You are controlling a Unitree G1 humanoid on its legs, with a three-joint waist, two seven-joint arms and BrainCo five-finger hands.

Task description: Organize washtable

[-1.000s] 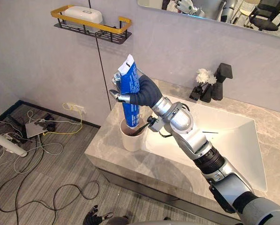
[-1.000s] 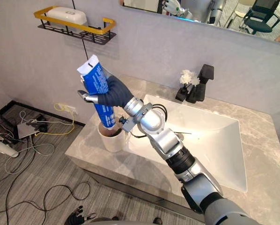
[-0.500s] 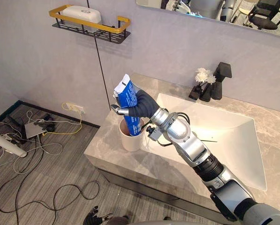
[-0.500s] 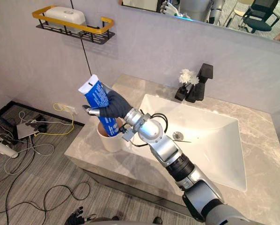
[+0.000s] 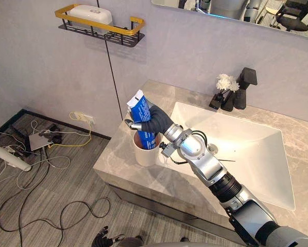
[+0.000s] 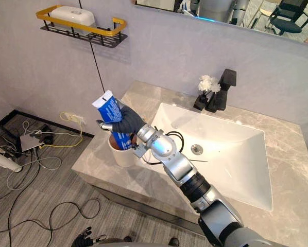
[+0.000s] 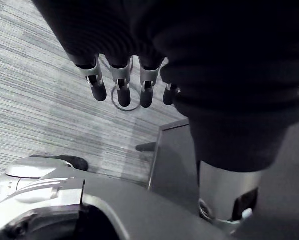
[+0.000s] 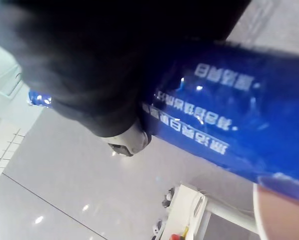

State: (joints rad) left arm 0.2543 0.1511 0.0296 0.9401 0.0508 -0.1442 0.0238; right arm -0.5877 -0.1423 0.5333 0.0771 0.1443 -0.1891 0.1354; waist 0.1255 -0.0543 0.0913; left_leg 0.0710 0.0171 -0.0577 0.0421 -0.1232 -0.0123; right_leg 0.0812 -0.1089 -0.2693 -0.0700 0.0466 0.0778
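Observation:
A blue toothpaste tube (image 5: 142,120) stands tilted with its lower end inside a white cup (image 5: 146,153) on the left end of the grey marble washtable (image 5: 118,159). My right hand (image 5: 155,120) is shut on the tube just above the cup's rim, fingers curled round it. The right wrist view has the blue tube (image 8: 224,125) close against the dark cover. My left hand (image 7: 120,82) hangs low over the striped floor with its fingers straight and relaxed, holding nothing.
A white sink basin (image 5: 246,149) lies right of the cup, with a black tap (image 5: 244,87) and white flowers (image 5: 224,82) behind it. A gold-rimmed wall shelf (image 5: 100,25) holds a white soap box (image 5: 92,14). Cables lie on the floor at left.
My right hand has come down with the tube, and the tube's lower end now sits deeper in the cup. The tube leans more to the left.

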